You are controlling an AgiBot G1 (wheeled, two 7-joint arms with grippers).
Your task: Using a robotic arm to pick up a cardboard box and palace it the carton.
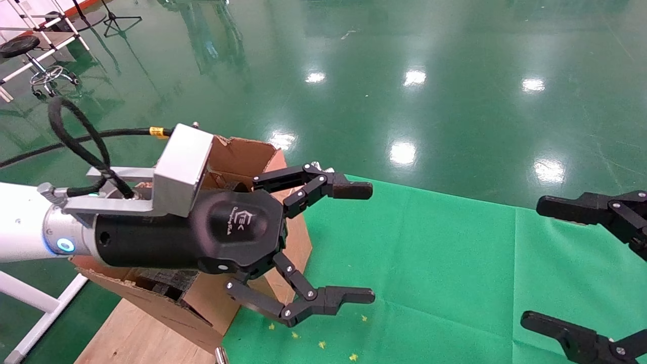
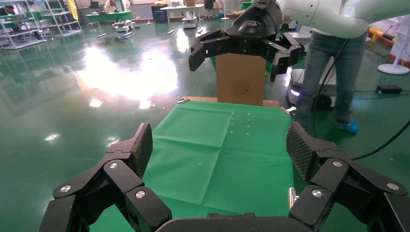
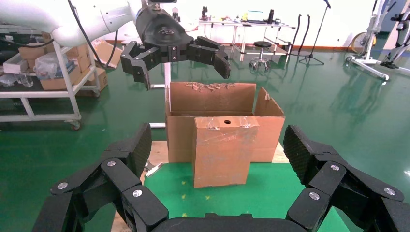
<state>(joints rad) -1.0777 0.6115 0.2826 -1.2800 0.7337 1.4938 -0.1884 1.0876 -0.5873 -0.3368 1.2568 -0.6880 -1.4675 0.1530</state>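
While the box (image 3: 223,151) stands upright on its narrow edge, leaning against the carton's (image 3: 270,131) near wall with its small hole at the top, we have nothing gripped yet. It rests on the green cloth (image 1: 455,263) at the table's left end, well placed (we judge) for a grasp across its thin sides from above. Our left gripper (image 1: 323,242) hovers above box and carton with fingers spread wide and nothing between them, pointing level across the table; in the head view its body hides the box only partly. The carton, open-topped with ragged edges, sits just behind, so the lift into it should be short. Our right gripper (image 1: 586,268) hangs at the right, also spread and empty.
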